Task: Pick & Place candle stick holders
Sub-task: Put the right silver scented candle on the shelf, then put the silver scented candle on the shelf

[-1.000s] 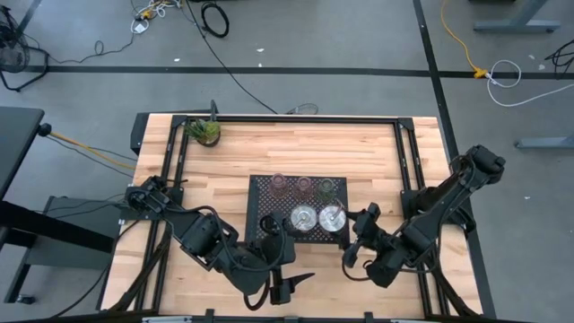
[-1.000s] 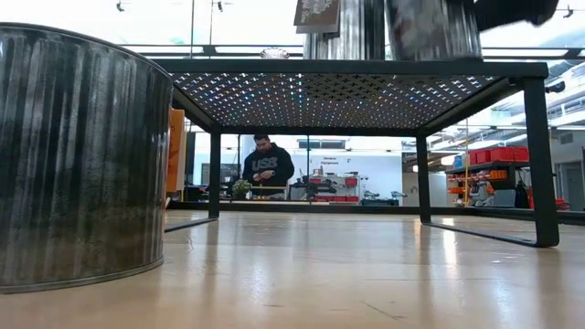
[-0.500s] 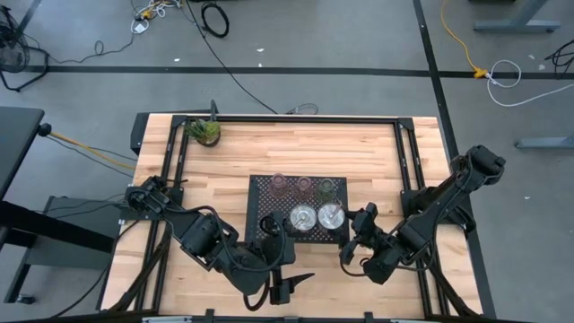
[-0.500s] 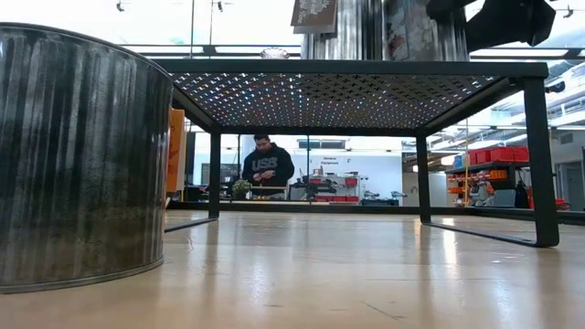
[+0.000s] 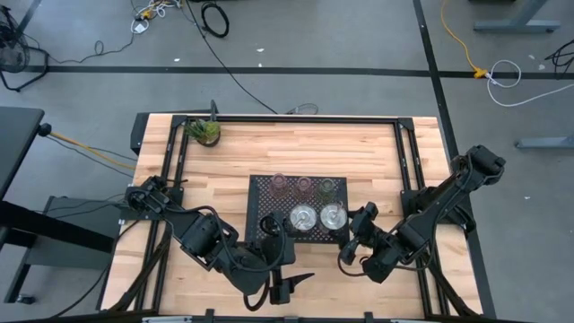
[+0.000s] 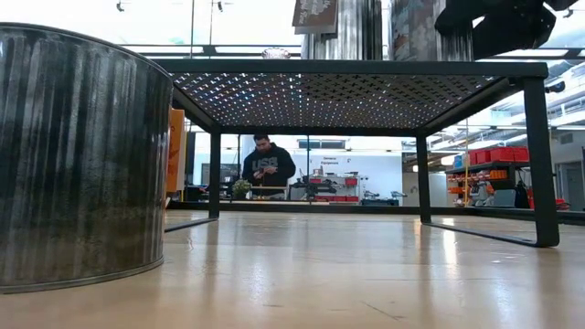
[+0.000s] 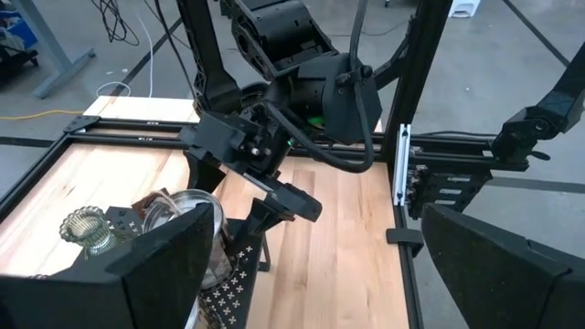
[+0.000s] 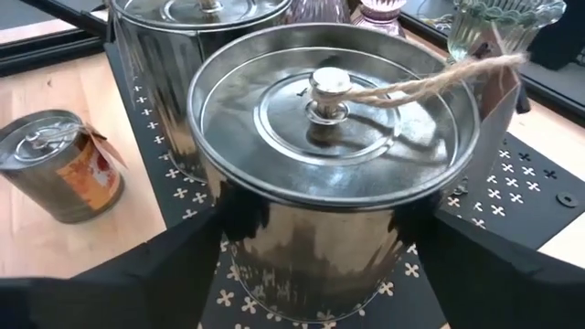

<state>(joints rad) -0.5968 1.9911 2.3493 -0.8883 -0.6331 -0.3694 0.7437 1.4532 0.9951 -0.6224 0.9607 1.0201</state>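
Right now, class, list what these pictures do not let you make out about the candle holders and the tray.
- Low view: the tray is seen from below; the silver holders on it are cut off by the top edge.
- Right wrist view: a pink glass holder is cut off at the edge, behind the nearest silver holder.
- High view: the third silver holder, off the tray, does not show; the left arm probably covers it.

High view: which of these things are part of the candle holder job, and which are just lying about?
Job: two pink glass holders, green glass holder, two silver holders on the black tray, third silver holder on the table.
Lying about: potted plant, floor cables.
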